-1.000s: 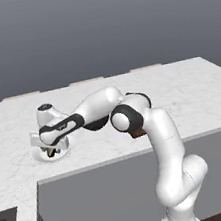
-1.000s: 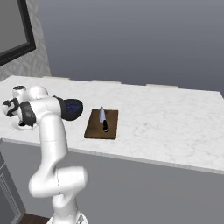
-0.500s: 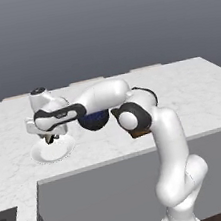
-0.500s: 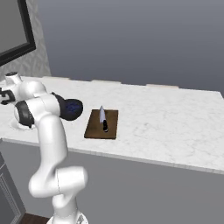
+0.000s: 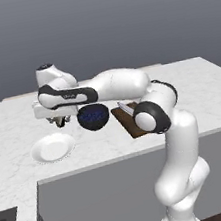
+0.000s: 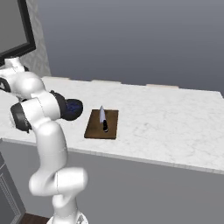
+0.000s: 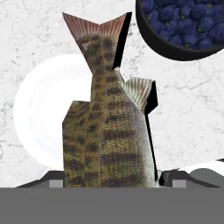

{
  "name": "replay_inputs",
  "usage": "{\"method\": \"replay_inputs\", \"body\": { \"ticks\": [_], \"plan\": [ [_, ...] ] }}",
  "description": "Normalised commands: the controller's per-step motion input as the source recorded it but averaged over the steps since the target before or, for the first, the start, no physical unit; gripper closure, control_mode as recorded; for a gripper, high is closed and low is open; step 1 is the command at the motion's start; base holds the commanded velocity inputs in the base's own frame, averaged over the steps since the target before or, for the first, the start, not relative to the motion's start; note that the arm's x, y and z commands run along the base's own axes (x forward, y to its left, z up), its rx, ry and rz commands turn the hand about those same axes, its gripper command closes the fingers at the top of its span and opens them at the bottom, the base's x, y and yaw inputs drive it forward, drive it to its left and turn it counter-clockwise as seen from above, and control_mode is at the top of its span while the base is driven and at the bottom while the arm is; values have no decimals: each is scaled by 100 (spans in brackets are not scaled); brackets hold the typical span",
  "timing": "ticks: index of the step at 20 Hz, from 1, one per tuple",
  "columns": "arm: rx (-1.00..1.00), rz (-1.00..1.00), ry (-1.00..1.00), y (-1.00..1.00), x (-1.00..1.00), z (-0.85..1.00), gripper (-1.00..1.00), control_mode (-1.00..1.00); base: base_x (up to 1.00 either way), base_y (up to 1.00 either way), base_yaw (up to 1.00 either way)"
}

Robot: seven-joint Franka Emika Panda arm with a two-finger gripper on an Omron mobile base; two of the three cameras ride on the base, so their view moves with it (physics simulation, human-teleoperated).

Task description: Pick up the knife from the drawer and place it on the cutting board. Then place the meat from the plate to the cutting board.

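Scaly brown meat held aloft
Claw clamped on it above the white plate.

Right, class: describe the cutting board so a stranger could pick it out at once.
Start at the white marble counter. Near its front edge, beside the dark blue bowl, lies the cutting board: the one flat dark brown rectangle, with a knife resting on it.

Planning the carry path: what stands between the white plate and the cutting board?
The dark blue bowl stands between plate and cutting board, seen in the left base view.
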Motion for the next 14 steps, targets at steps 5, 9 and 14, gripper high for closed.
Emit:
{"method": "replay_inputs", "body": {
  "ticks": [5,9,14],
  "plan": [
    [6,14,0,-100,-29,19,100,-100,0,0,0],
    [8,16,-1,-100,-32,1,100,-100,0,0,0],
    [2,15,-2,-100,-38,0,100,-100,0,0,0]
  ]
}}
